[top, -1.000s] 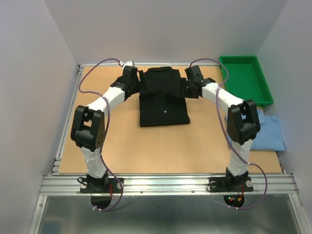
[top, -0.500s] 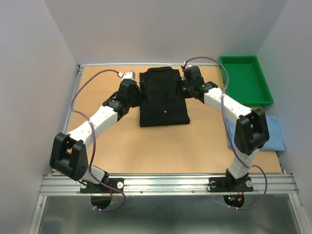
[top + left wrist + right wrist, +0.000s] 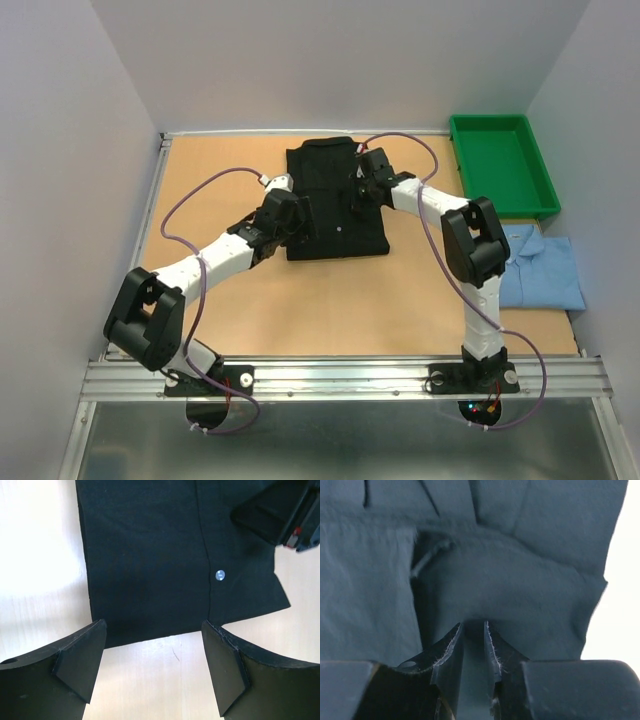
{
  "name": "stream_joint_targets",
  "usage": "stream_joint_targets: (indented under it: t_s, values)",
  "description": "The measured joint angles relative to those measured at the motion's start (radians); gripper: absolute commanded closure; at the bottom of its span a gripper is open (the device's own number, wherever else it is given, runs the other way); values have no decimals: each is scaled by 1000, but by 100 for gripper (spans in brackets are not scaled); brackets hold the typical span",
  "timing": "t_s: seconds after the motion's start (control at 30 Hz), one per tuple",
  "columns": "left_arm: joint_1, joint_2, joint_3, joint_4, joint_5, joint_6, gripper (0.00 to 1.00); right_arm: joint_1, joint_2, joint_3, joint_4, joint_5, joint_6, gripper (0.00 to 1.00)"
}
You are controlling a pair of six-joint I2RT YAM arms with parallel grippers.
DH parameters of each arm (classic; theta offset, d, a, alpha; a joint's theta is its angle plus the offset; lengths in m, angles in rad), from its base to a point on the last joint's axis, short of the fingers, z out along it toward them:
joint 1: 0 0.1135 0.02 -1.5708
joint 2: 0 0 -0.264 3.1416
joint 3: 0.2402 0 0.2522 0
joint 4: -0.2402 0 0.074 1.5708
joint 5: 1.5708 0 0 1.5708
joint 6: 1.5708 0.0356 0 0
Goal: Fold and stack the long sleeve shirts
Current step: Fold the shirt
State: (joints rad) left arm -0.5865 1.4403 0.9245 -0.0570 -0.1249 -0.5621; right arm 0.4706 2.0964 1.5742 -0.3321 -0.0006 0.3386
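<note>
**Two shirts, one tray, two arms on a single table**

One table point(image 3: 300, 300) carries two long sleeve shirts: one black shirt point(image 3: 335, 215) toward its far edge and one light blue shirt point(image 3: 545, 270) at its right edge. One green tray point(image 3: 503, 160) occupies the far right corner. Two robot arms stand at the near edge, one left arm point(image 3: 215, 255) and one right arm point(image 3: 430, 200). Each carries one gripper, the left gripper point(image 3: 152, 630) and the right gripper point(image 3: 473, 630), making four fingers in all. One white button point(image 3: 220, 574) shows on the black cloth.

Plain black shirt point(image 3: 328, 244), light blue shirt point(image 3: 545, 272), green tray point(image 3: 500, 165), tan table point(image 3: 300, 300)
</note>
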Motion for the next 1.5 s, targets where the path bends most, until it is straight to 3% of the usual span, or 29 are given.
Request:
stream_joint_targets:
  t_s: [0.7, 0.9, 1.03, 1.23, 1.5]
  values:
    - [-38, 29, -31, 23, -27, 1, 12, 0, 232, 317, 55, -84, 35, 63]
    - [-43, 20, -33, 8, -37, 3, 12, 0, 231, 355, 58, -64, 47, 60]
    - [-42, -28, -32, 0, -53, 2, 14, 0, 143, 284, 55, -77, 64, 59]
    - [-40, -46, 43, -5, -50, 0, 19, 0, -131, 87, 67, -137, 112, 59]
    - [-20, 99, 198, 59, -2, -8, 26, -15, -290, -128, 148, -214, 190, 60]
